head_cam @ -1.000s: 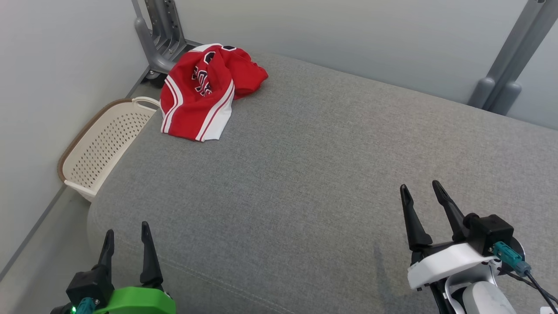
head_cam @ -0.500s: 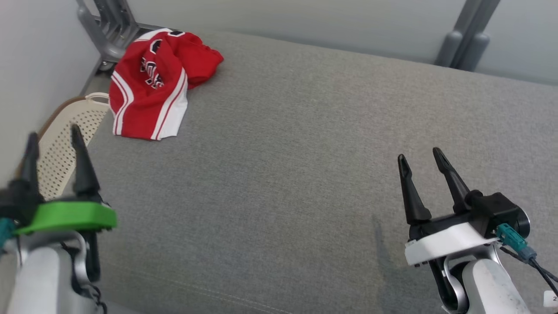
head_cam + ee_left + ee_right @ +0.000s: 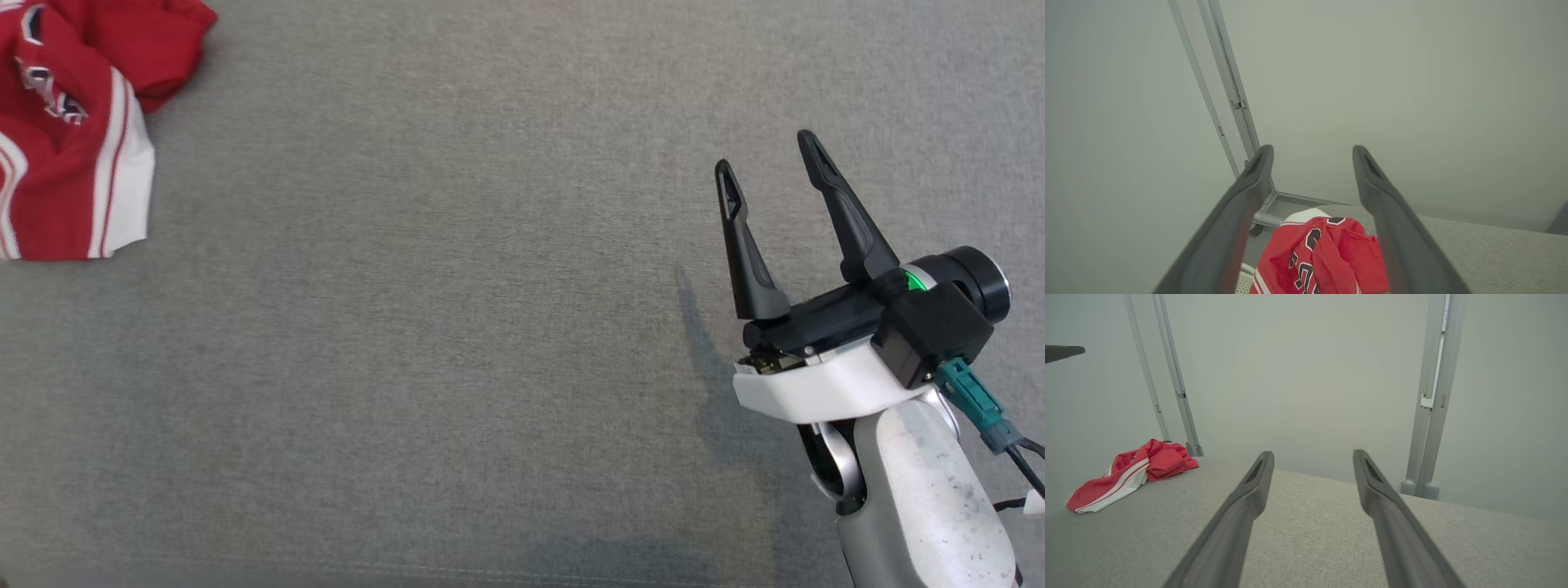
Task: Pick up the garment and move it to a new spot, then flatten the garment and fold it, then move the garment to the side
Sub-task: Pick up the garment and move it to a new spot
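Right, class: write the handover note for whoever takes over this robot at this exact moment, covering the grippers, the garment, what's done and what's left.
Left gripper: open, empty, raised, with the red garment ahead and below its fingers.
Right gripper: open, empty, over the grey padded surface, well apart from the red garment.
Red garment: crumpled at the surface's far left corner, not gripped.
Done: nothing yet.
Left: pick it up, move it, flatten, fold, set it aside.
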You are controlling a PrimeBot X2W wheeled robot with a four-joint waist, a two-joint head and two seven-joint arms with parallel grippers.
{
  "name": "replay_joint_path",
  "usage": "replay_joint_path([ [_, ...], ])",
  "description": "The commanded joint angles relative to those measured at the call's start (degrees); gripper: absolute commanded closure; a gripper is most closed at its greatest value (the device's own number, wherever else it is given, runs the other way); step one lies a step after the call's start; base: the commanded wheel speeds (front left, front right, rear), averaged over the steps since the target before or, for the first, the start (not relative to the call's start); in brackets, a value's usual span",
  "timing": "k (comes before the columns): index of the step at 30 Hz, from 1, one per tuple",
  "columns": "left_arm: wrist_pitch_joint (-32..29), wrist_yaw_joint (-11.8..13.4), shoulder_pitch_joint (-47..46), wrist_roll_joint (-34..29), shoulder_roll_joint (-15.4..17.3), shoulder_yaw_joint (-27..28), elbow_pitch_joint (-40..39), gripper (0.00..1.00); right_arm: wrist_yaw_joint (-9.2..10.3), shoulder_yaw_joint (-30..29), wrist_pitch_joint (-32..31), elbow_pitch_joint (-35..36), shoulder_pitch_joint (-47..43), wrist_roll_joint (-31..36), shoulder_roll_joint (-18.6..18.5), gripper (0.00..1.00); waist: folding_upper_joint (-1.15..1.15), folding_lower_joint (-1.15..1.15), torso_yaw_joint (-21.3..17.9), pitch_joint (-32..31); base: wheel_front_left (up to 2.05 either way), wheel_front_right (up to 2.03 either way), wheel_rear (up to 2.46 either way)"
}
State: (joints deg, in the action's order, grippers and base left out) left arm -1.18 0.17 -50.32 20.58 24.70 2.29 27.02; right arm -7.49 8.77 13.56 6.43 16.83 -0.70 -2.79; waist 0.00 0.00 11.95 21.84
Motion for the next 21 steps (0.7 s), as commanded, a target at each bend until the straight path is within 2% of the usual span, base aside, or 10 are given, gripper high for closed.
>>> replay_joint_path([
  [1,-0.9,0.0,-2.2,-0.3,1.0,-0.1,2.8,0.0,0.0,0.3,0.4,1.0,1.2,0.5,-0.3,0.0,0.0,0.0,-8.1,9.0,0.0,0.0,0.0],
  [5,-3.9,-0.6,-6.4,-0.7,2.3,-1.3,10.2,0.0,0.0,0.5,0.5,3.3,1.4,0.9,-0.5,0.0,0.0,0.0,-9.9,11.9,0.0,0.0,0.0],
  [11,-8.8,0.7,-10.2,-1.0,4.6,-1.6,19.0,0.0,0.0,1.2,0.6,5.5,1.0,1.1,-0.6,0.0,0.0,0.0,-11.7,14.7,0.0,0.0,0.0],
  [18,-11.1,3.6,-11.0,-2.0,8.6,-1.2,23.4,0.0,0.0,0.8,0.9,6.6,0.4,1.3,-0.7,0.0,0.0,0.0,-13.1,16.5,0.0,0.0,0.0],
  [21,-11.6,4.5,-10.7,-1.8,8.9,-1.0,23.9,0.0,0.0,0.9,0.9,6.7,0.3,1.2,-0.6,0.0,0.0,0.0,-13.3,16.7,0.0,0.0,0.0],
])
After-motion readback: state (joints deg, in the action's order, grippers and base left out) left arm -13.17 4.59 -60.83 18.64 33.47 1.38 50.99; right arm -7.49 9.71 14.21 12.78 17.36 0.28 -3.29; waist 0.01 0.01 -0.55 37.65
